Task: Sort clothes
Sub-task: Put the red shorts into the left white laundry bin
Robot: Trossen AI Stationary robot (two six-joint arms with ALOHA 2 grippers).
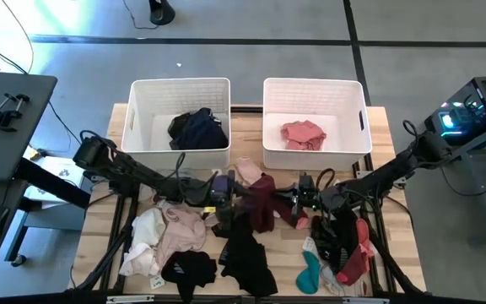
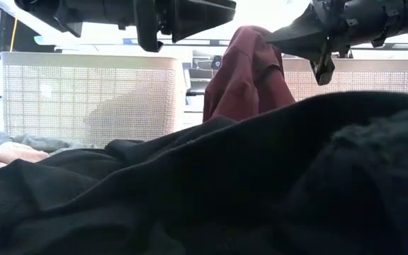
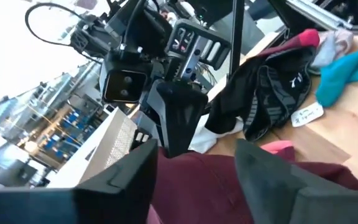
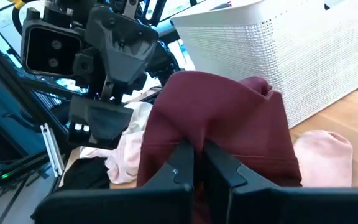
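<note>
A maroon garment hangs at the table's middle between my two grippers; it also shows in the low view. My right gripper comes from the right and is shut on it. My left gripper comes from the left and is open. In the left wrist view its fingers stand on either side of the maroon cloth; I cannot tell whether they touch it. Other clothes lie in piles along the near half of the table. My right gripper pinches a bunched fold of the maroon garment between its two fingers. The fingers lie about level and come from the table's right side. The cloth stands up in a hump at the fingers and hangs down from them; black cloth in front hides its lower end.
Two white bins stand at the far edge: the left one holds a navy garment, the right one a pink one. Cream and pink clothes, black ones, a teal sock and a black-and-red heap lie near.
</note>
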